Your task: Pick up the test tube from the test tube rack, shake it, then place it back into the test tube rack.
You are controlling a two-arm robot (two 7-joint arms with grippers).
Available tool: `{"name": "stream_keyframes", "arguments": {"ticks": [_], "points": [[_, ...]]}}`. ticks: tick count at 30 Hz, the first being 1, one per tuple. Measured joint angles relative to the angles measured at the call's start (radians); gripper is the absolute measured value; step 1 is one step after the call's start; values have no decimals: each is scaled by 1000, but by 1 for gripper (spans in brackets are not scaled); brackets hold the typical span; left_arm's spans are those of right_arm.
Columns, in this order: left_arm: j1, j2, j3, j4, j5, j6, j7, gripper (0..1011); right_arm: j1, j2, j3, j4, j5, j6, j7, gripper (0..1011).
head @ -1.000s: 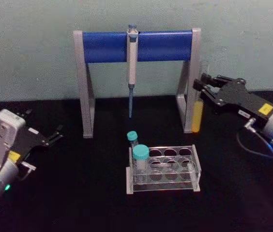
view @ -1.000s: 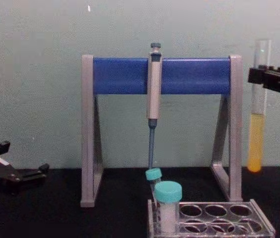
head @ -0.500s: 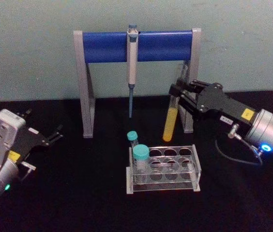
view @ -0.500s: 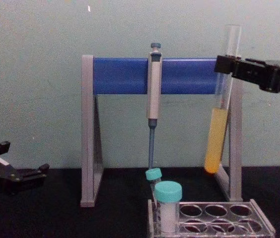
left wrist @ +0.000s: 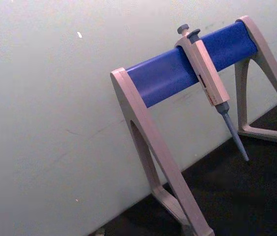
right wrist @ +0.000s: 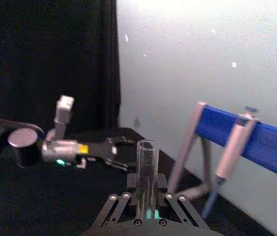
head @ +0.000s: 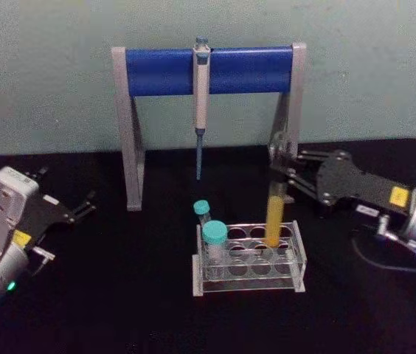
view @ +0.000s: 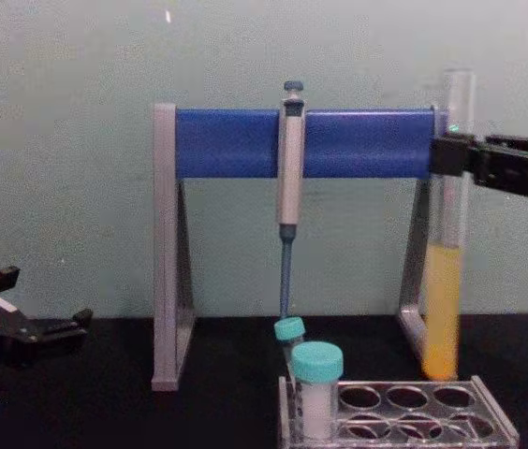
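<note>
Chest view: test tube (view: 445, 299) seemingly just above rack (view: 412, 414).

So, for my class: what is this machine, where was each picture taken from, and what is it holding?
It is a robot with two arms, each ending in a pincer. One camera looks down from its head, one looks across from its chest, and one sits on each wrist. On the black table stand a low clear plastic rack with round holes, two teal-capped vials at its left end, and a grey-and-blue stand with a grey-blue pipette hanging from it. The right pincer grips a long clear glass tube of yellow-orange liquid upright, its bottom at the rack's back row. The left pincer rests open at the left.
</note>
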Motion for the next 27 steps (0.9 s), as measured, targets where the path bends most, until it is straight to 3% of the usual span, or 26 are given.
{"name": "stream_keyframes", "arguments": {"ticks": [4, 8, 12, 14, 18, 22, 27], "points": [[0, 0, 0, 0, 0, 0, 0, 1001, -18, 34, 26, -7, -20, -1, -56, 229], [0, 0, 0, 0, 0, 0, 0, 1001, -23, 35, 40, -4, -36, 2, -106, 229], [0, 0, 0, 0, 0, 0, 0, 1001, -22, 14, 49, 4, -74, 12, -177, 229], [0, 0, 0, 0, 0, 0, 0, 1001, -15, -15, 53, 13, -103, 22, -231, 229], [0, 0, 0, 0, 0, 0, 0, 1001, -9, -60, 55, 24, -130, 24, -285, 229], [0, 0, 0, 0, 0, 0, 0, 1001, -6, -89, 51, 31, -141, 23, -296, 229], [0, 0, 0, 0, 0, 0, 0, 1001, -4, -117, 43, 37, -125, 19, -242, 229]]}}
